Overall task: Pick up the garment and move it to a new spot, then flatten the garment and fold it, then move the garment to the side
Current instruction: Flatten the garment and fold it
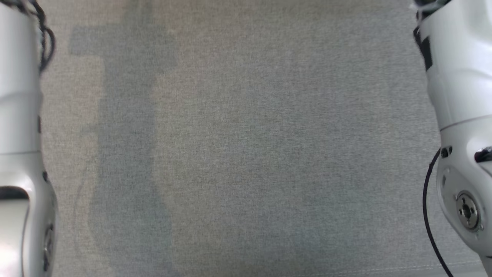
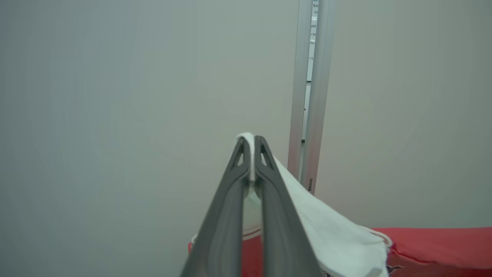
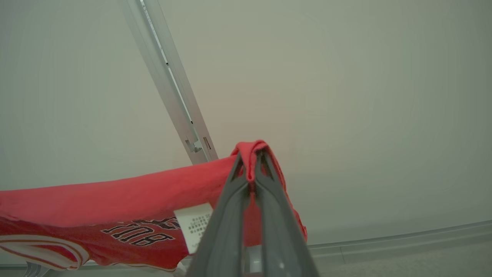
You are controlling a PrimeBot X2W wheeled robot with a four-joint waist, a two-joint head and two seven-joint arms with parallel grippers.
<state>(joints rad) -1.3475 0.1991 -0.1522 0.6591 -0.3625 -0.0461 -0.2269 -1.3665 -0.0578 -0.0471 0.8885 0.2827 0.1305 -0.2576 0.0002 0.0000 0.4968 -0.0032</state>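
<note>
Left gripper (image 2: 250, 140) pinches shut on a white edge of the garment (image 2: 338, 238), which drapes down to its right, in its own view, into red cloth. Right gripper (image 3: 251, 154) clamps a bunched red fold of the garment, the rest stretched away to its left, with black lettering (image 3: 138, 231) and a white label (image 3: 193, 225) beside its fingers. Beyond both grippers stand a pale wall (image 2: 115, 96) and a metal post (image 2: 307, 96).

The garment (image 3: 115, 196) ran off the left edge of the right wrist view, its lettering (image 3: 138, 232) partly behind the white label. The print on the label (image 3: 194, 227) was too small to read. The head view's side edges cropped the blurred left forearm (image 1: 19, 115) and the right forearm (image 1: 461, 96).
</note>
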